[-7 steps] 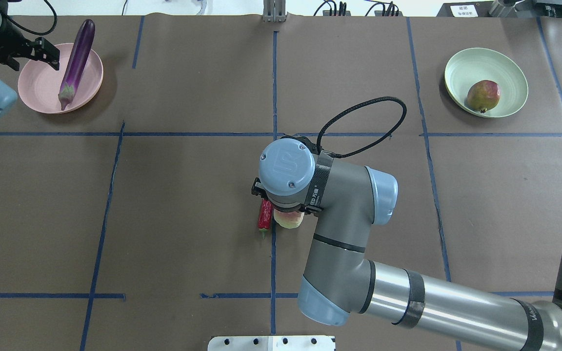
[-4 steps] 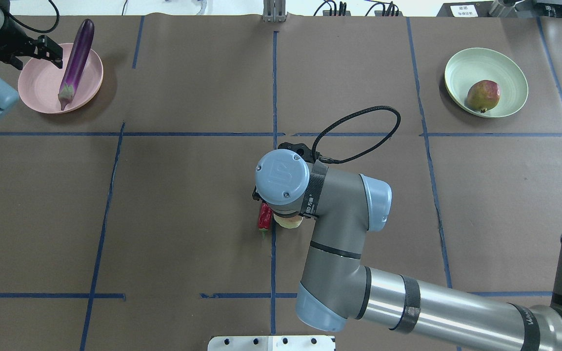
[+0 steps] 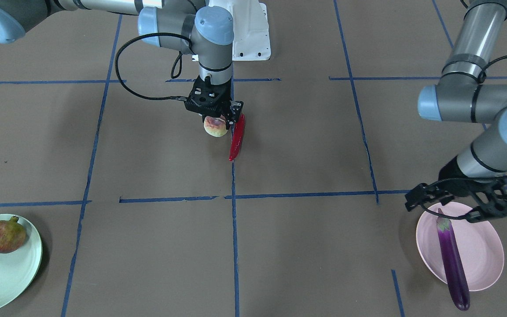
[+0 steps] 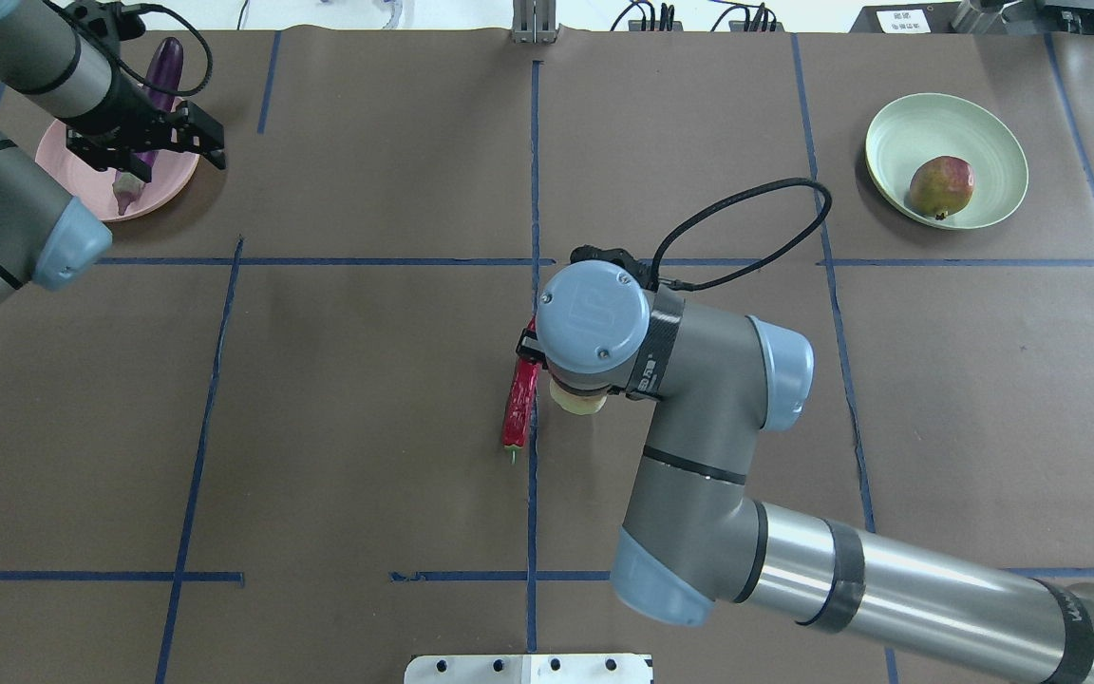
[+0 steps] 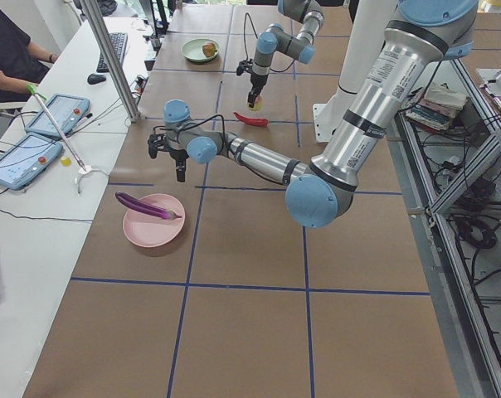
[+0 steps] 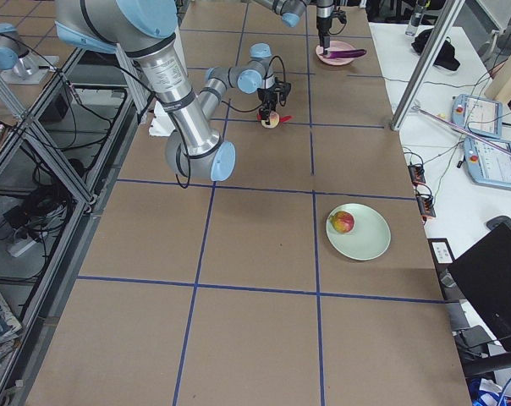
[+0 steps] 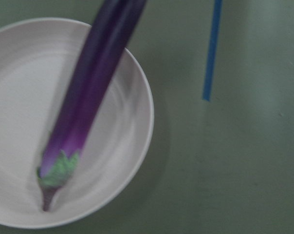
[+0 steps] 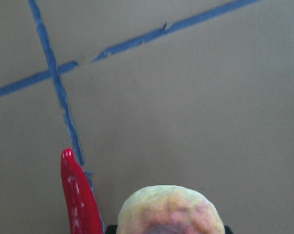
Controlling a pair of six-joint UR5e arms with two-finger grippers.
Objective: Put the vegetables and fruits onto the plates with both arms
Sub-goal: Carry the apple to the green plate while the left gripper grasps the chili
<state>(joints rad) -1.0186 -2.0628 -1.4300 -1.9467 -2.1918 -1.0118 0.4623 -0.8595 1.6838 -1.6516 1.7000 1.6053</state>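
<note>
My right gripper is shut on the pinkish-cream peach near the table's middle; the fruit also shows in the overhead view and the right wrist view. The red chili pepper lies on the table right beside it. The purple eggplant lies across the pink plate, its tip over the rim. My left gripper is open and empty above the plate's near edge, over the eggplant's cap end. The pomegranate sits on the mint green plate at the far right.
The white robot base stands at the near table edge. Blue tape lines divide the brown table cover. A side table with tablets and a seated person lies beyond the table's far side.
My left arm has swung right, so its gripper now hangs over the pink plate and eggplant. My right gripper has shifted away and right with the peach, uncovering more of the chili.
</note>
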